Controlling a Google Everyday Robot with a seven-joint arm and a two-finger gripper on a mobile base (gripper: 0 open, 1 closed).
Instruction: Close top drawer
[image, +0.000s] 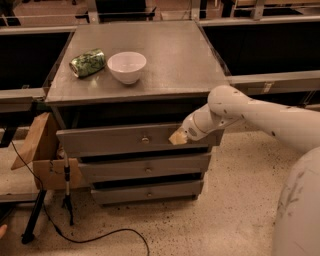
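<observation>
The top drawer (115, 140) is a wide grey drawer with a small round knob (145, 139) at its centre. It stands pulled out a little from the cabinet, ahead of the two grey drawers below. My gripper (177, 137) is at the end of the white arm that comes in from the right. Its tan tip rests against the right part of the top drawer's front panel, to the right of the knob.
On the cabinet top (175, 60) lie a green can (87, 62) on its side and a white bowl (127, 66). A cardboard box (47, 155) and a tripod with a black cable (67, 200) stand at the cabinet's left. Dark benches flank both sides.
</observation>
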